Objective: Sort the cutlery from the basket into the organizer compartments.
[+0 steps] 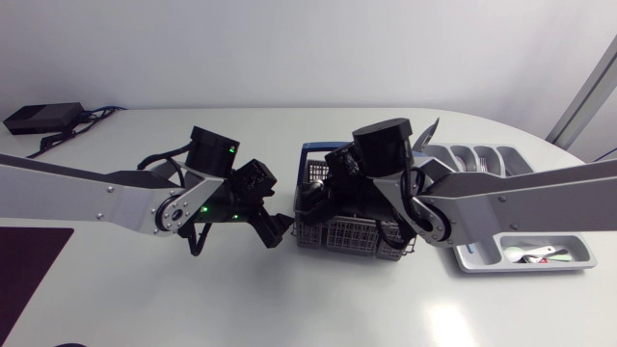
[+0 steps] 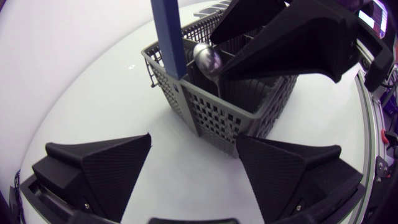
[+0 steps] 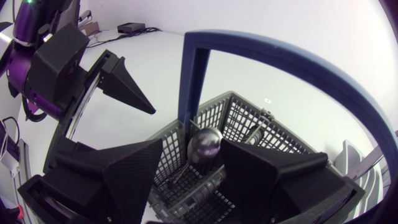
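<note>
The white counter [image 1: 318, 308] has a rounded far edge on its right side. Near its middle stands a grey mesh basket [image 1: 337, 234] with a blue handle. Just to the basket's right lies a grey organizer [image 1: 521, 269] with several compartments (whether the two touch is hidden). A dark mat [image 1: 29, 275] lies flat at the near left corner. A small black box [image 1: 40, 118] with cables [image 1: 96, 114] sits at the far left edge.

Bright, even overhead light washes my white table [image 1: 289, 299]. A pale glare patch sits at five o'clock from the basket [image 1: 352, 231]. Only faint, soft shadows lie beneath my left arm [image 1: 106, 198] and right arm [image 1: 521, 198]. The spoon [image 2: 208, 60] bowl glints.
</note>
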You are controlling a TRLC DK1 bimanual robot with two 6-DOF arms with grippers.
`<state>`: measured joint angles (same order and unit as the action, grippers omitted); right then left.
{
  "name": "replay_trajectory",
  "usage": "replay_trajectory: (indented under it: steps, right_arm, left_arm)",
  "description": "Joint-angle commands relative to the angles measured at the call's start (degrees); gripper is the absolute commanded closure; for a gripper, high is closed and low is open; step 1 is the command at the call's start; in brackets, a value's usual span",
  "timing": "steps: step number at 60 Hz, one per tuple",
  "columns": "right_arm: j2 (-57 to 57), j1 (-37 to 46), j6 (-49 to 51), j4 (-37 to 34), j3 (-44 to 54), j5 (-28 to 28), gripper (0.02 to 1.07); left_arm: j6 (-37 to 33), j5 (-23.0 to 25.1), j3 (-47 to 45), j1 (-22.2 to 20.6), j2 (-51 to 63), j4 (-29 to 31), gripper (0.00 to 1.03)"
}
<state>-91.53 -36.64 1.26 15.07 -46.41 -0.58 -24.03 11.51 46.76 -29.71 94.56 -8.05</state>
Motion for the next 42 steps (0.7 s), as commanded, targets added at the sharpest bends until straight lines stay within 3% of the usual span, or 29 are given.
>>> replay_trajectory:
  steps: [1, 16, 31, 42]
  right_arm:
    - [-0.23, 0.96, -1.7, 0.57, -0.43, 1.9, 0.39]
    - [-4.89, 0.96, -0.99, 1.72, -3.68, 2.42, 0.39]
    - [-5.42, 1.22, -1.26, 1.37, -3.77, -5.05, 0.39]
    - [-2.6, 1.22, -1.34, 0.13, -2.19, -6.72, 0.44]
  left_arm:
    - [0.65, 0.27, -0.97, -0.61, 1.5, -0.73, 0.09]
    - [0.56, 0.27, -0.8, -0.7, 2.03, -0.73, 0.09]
    - [0.56, 0.36, -0.88, -0.7, 2.12, -0.73, 0.09]
    - [0.56, 0.36, -0.97, -0.78, 1.94, -0.73, 0.09]
